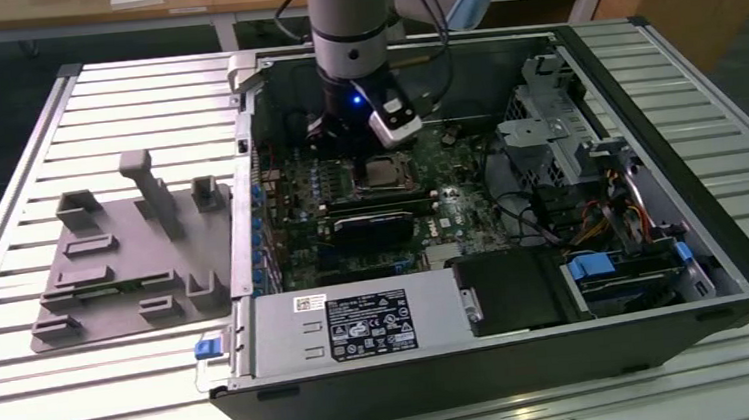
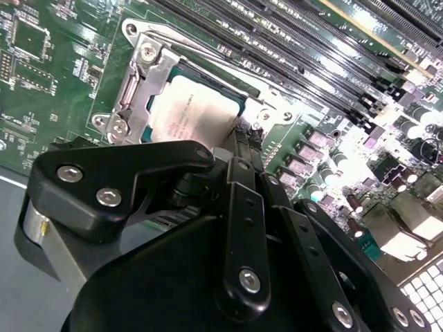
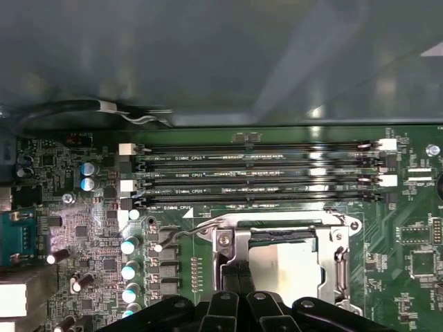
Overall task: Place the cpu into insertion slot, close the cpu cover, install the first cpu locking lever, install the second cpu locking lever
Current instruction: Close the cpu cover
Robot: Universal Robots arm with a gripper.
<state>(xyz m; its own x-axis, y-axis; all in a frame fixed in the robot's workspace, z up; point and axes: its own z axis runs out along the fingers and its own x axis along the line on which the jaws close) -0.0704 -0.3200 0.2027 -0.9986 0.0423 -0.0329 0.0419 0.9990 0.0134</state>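
Cpu (image 2: 197,114) lies flat in the insertion slot (image 3: 277,225) on the green motherboard (image 2: 48,104), with the cpu cover (image 2: 135,90) down around it. The tool (image 3: 239,271) stands at the cover's edge just beside the chip, its fingers (image 3: 230,277) drawn narrow, pressed together.

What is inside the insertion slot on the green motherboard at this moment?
The cpu sits in the insertion slot, its silvery top showing through the window of the cpu cover. What lies beneath the chip is covered, and the gripper hides one edge of the slot.
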